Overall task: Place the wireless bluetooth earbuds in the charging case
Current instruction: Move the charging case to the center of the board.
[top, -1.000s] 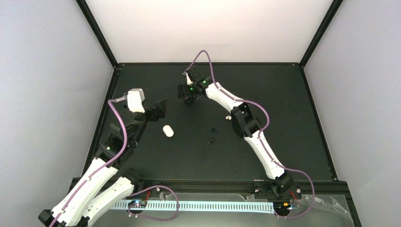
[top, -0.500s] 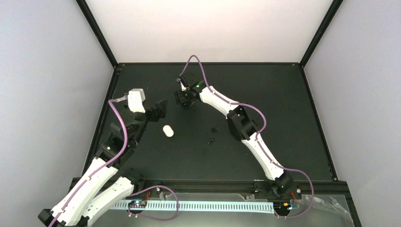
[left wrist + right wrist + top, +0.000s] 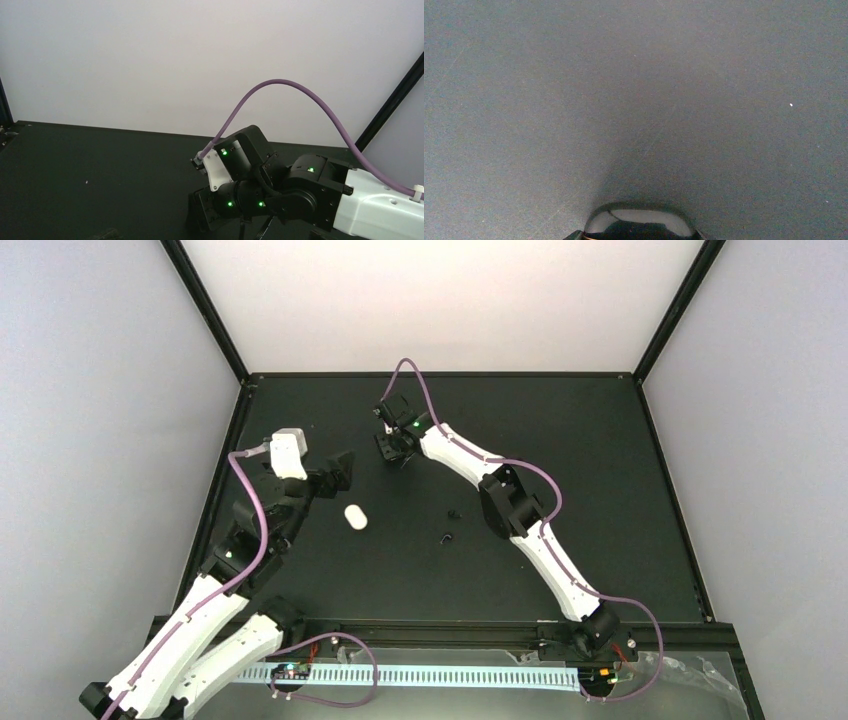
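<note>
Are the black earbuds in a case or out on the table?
Out: both black earbuds lie loose on the table, apart from the white case.

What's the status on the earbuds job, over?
Left gripper near white case, jaws unclear. Right gripper far centre, glossy black object at its camera's edge. Two black buds loose on table, nothing blocking them.

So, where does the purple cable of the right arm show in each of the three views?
Top external: the right arm's purple cable loops above the arm's wrist, in the upper middle of the picture.
Left wrist: it arches across the right half, in front of the pale wall.
Right wrist: not in it.
Shared landmark: the black table, which also fills the lower left of the left wrist view and nearly all of the right wrist view.
</note>
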You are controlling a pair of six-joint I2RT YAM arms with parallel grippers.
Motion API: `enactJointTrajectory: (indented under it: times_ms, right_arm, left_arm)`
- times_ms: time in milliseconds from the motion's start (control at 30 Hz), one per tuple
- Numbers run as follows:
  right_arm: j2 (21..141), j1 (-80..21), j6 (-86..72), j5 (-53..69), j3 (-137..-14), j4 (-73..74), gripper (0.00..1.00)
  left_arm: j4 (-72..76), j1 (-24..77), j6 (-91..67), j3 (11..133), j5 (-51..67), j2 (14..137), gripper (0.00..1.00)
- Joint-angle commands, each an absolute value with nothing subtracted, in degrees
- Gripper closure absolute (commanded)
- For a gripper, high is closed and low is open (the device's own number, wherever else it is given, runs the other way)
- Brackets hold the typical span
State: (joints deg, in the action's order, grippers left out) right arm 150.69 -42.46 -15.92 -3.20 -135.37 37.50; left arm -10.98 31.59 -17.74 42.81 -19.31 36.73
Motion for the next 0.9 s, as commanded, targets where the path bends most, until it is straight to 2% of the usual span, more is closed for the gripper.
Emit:
enactJointTrajectory:
  times_ms: [0, 267, 633, 867]
  right_arm:
    - [149.44, -42.76, -15.56, -5.9, -134.17, 38.42, 0.47]
    - [139.18, -42.83, -17.88, -7.62, -120.49, 33.75, 0.52]
    - [116.06, -42.84, -30.07, -13.93, -84.67, 22.75, 0.54]
    - [110.32, -42.8, -40.01, -17.93, -74.99, 21.77, 0.54]
  left_arm:
    - [-9.93, 32.07, -17.04, 42.8, -19.6, 36.13, 0.01]
    - [-10.02, 32.02, -17.0, 42.8, -19.69, 35.97, 0.01]
    - [-10.02, 32.21, -17.16, 42.88, -19.51, 35.22, 0.01]
    - [-10.15, 32.37, -17.12, 42.71, -19.77, 35.79, 0.01]
